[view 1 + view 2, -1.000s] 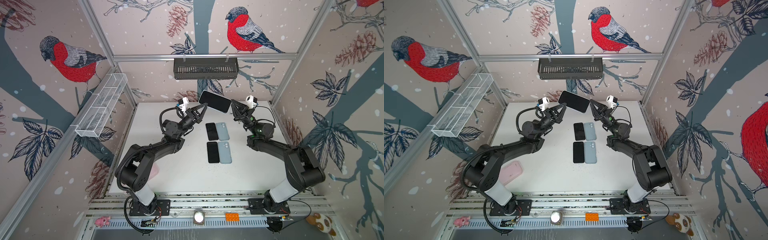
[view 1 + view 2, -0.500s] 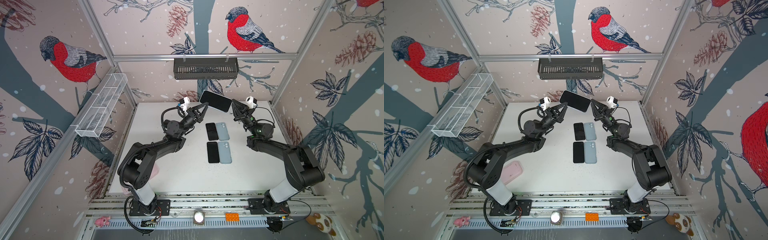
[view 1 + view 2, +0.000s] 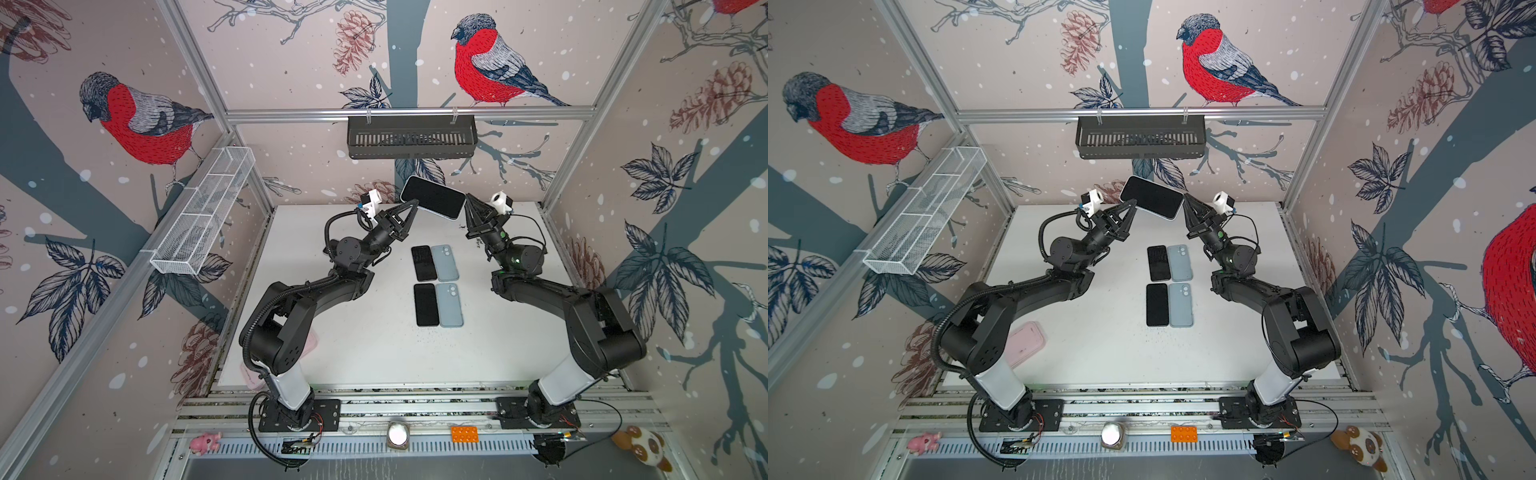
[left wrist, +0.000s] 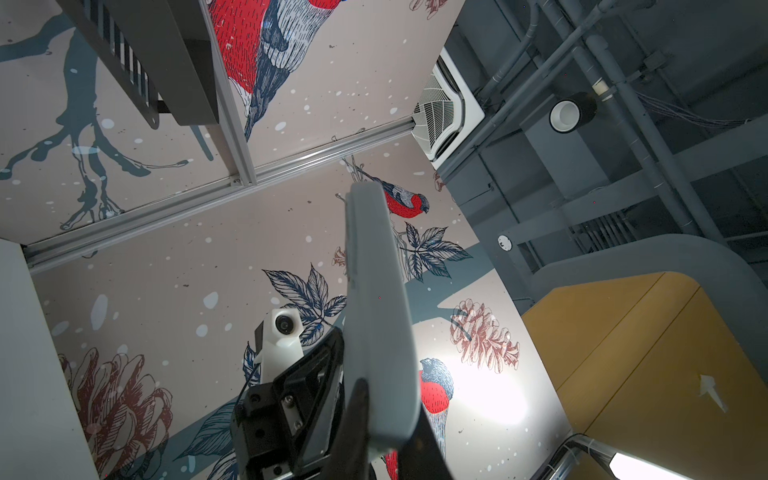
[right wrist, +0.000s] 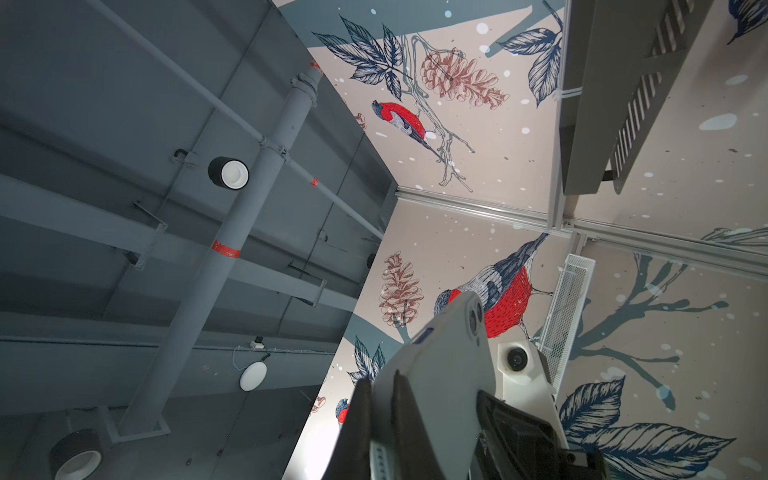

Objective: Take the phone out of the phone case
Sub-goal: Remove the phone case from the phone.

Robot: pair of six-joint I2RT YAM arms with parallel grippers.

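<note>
Left gripper (image 3: 414, 203) has crept up and toward the far side over the last second, so its tips now sit at the left end of the phone (image 3: 433, 202). The phone itself has only nudged a touch to the right, and the right gripper (image 3: 467, 198) has hardly stirred.

Both top views show the phone held in the air above the far edge of the tabletop (image 3: 353, 353), dark screen up and tilted, with its right end lower. Both grippers are clenched, one on each short end. The pale case (image 4: 376, 316) is still on. The left wrist view shows its edge running away from the fingers that straddle it, and the right wrist view shows its back, camera lenses included, with the right fingers pinched over its rim.

As I read it, the change means the two-handed hold is now complete but the separation has not begun. One gripper probably needs to keep hold of the case lip while the other works the phone free. With the phone this high, a slip would drop it.

Lying flat on the tabletop, well apart from the phone, are two dark slabs (image 3: 424, 263) and two pale-blue ones (image 3: 445, 262). A pink case (image 3: 1025, 343) lies near the left arm's base.
</note>
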